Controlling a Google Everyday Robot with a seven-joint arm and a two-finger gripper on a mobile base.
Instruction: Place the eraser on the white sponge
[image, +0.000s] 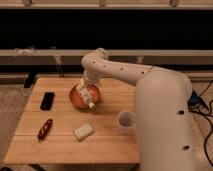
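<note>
The eraser (47, 100), a flat black block, lies on the left part of the wooden table (60, 145). The white sponge (83, 131) lies nearer the front, right of the eraser and apart from it. My gripper (88, 98) hangs over the orange bowl (78, 101) in the middle of the table, well right of the eraser and behind the sponge. My white arm (160, 100) reaches in from the right.
A red-and-dark elongated tool (44, 128) lies at the front left. A white translucent cup (125, 120) stands right of the sponge, next to my arm. Shelving and a dark gap lie behind the table.
</note>
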